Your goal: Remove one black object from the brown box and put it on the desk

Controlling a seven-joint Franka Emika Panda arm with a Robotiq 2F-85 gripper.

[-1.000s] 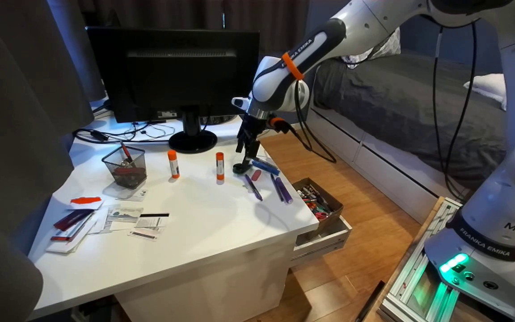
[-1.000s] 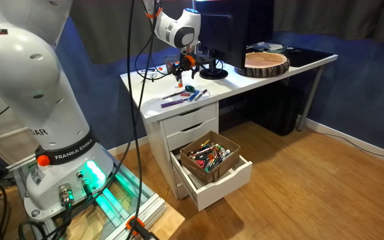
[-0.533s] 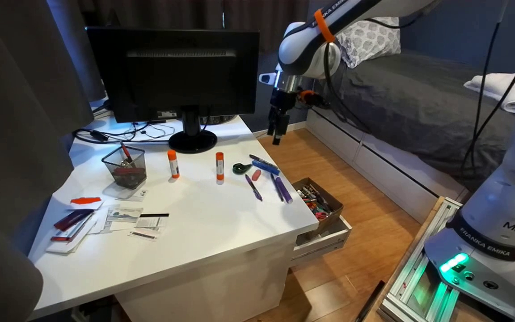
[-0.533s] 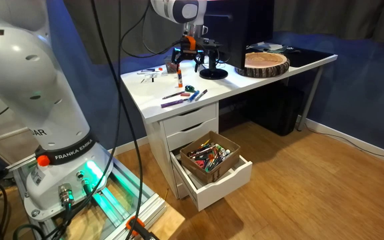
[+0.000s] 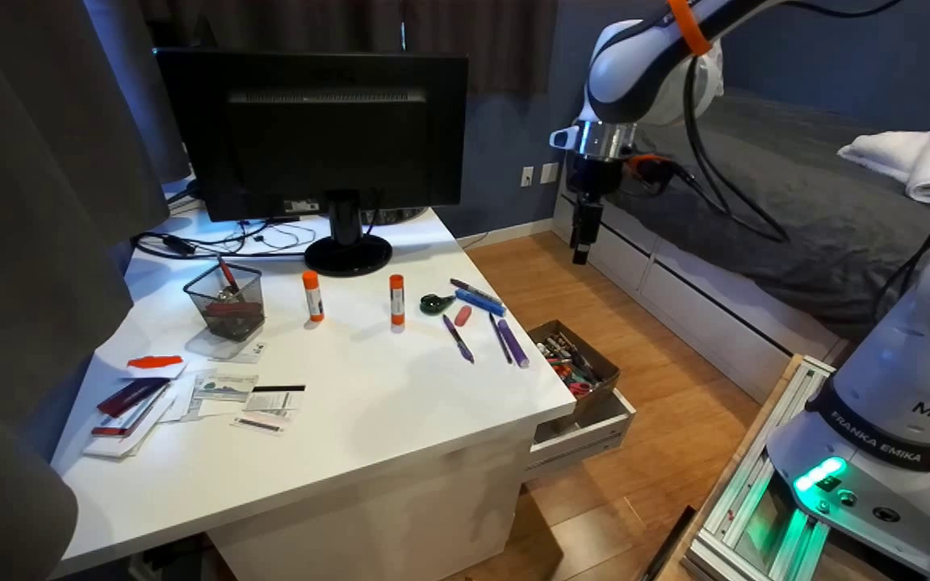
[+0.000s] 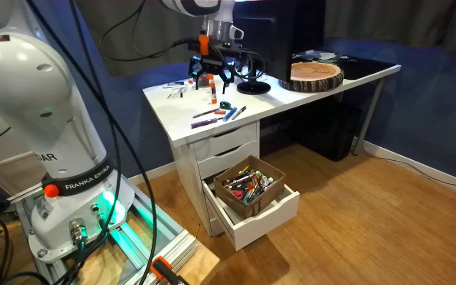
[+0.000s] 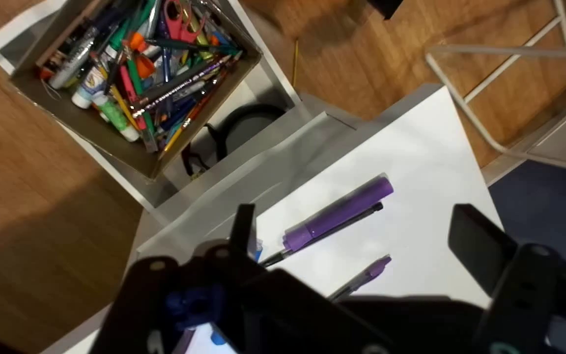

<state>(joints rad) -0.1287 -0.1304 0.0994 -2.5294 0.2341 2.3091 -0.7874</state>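
Observation:
The brown box (image 6: 267, 196) is an open cardboard box full of pens and craft tools. It stands in the pulled-out drawer and also shows in the wrist view (image 7: 67, 118). Inside it are several dark pens and markers. The white desk (image 5: 416, 403) carries a dark marker (image 5: 475, 288) beside a blue marker near its edge; the dark marker also shows in an exterior view (image 6: 238, 113). My gripper (image 5: 583, 257) is raised in the air, apart from box and desk. In the wrist view its fingers (image 7: 354, 221) are wide apart with nothing between them.
A purple highlighter (image 7: 339, 211), thin dark pen (image 5: 500, 339), green item (image 5: 436, 304), eraser (image 5: 462, 315) and glue sticks (image 5: 397, 301) are on the desk. A mesh cup (image 5: 227, 303) and monitor (image 5: 312, 133) stand farther back. The open drawer (image 6: 265, 225) sticks out.
My gripper has risen from over the small items and moved toward the robot's base, staying open. The dark marker stays on the desk; desk items and box look unmoved.

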